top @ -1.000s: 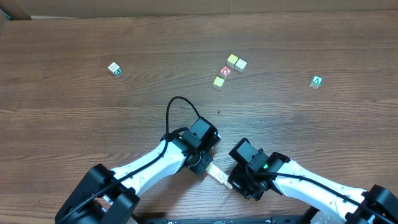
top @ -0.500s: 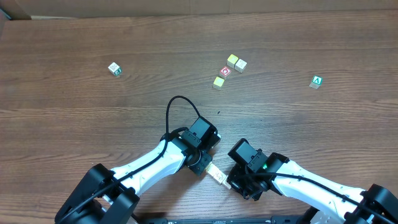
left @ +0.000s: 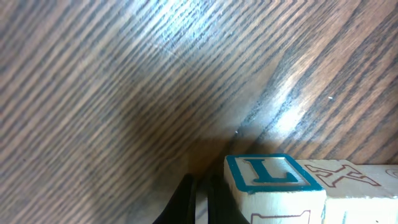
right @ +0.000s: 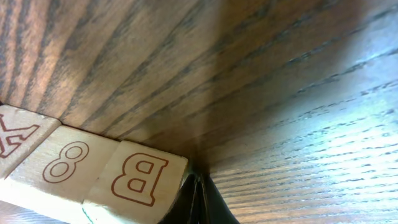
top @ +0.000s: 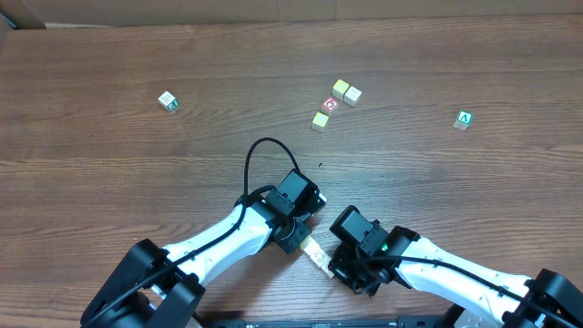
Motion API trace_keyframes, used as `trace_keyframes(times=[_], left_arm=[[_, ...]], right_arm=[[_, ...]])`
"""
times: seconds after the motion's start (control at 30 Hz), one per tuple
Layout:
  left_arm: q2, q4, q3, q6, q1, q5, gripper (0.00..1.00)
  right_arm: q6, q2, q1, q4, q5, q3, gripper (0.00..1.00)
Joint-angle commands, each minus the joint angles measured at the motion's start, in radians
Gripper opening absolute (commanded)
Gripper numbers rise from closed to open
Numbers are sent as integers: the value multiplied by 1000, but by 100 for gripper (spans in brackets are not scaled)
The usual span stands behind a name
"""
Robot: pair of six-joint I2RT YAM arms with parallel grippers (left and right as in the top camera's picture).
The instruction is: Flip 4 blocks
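A short row of pale wooden blocks point(top: 317, 255) lies near the table's front edge, between my two grippers. In the left wrist view the end block point(left: 273, 180) has a blue-framed L on top, and its neighbour point(left: 354, 177) carries a red outlined letter. My left gripper point(left: 200, 202) is shut, its fingers right against the L block's left side. The right wrist view shows blocks marked B point(right: 140, 177), 8 point(right: 65, 162) and X point(right: 15, 134) in a line. My right gripper point(right: 198, 199) is shut, its tips at the B block's corner. Neither gripper holds anything.
Farther back on the wooden table stand a red-circle cube point(top: 330, 104) with yellow cubes point(top: 340, 87) beside it, a green A cube point(top: 464, 118) at the right and a lone cube point(top: 167, 100) at the left. A black cable point(top: 264, 159) loops above the left arm.
My right arm has slid a little to the left, bringing its shut tips closer against the row of blocks. The left arm has barely moved.
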Motion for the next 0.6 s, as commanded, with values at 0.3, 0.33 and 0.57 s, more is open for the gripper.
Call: trace_keyframes(times=[0.3, 0.33, 0.57], left_arm=[[44, 30, -35, 129, -14, 75, 4], [44, 32, -35, 134, -14, 75, 4], [44, 50, -35, 157, -14, 72, 4]], right_arm=[[45, 17, 11, 57, -2, 14, 4], [51, 17, 11, 58, -2, 14, 4], [79, 17, 11, 60, -1, 14, 4]])
